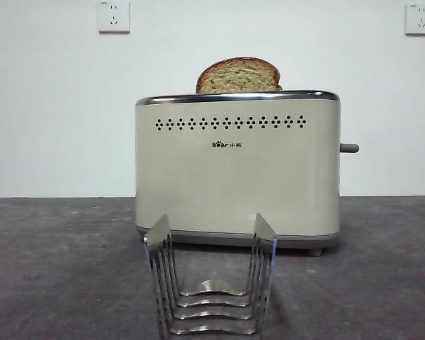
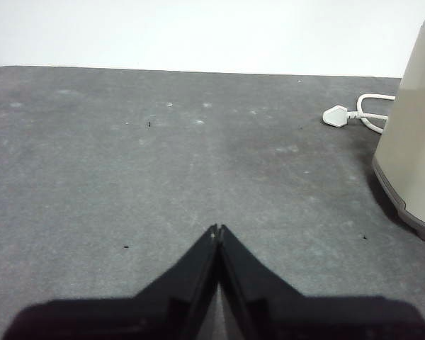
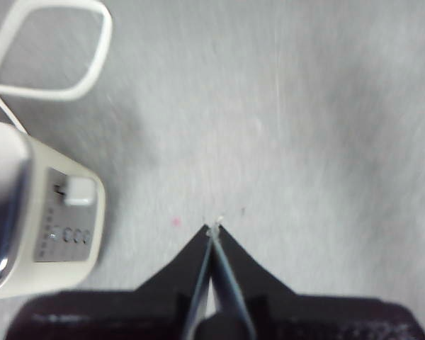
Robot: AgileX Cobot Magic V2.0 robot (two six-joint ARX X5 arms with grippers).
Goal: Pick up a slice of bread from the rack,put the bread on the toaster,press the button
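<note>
Front view has the speckled tan bread slice poking from the boxy cream toaster, steel wire rack at six o'clock, while left gripper and right gripper both sit pinched together over bare table.

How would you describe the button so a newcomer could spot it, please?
Find the cream toaster in the middle of the table. The button is the short grey stub sticking out of its narrow side, unlike the white wall sockets above.

Toaster is standing mid-table as the main block; rack is sitting just in front of it, loops holding nothing; bread slice is sticking up from its top slot; lever is jutting from its narrow side w/ open table alongside; plug and cord are lying behind it.
</note>
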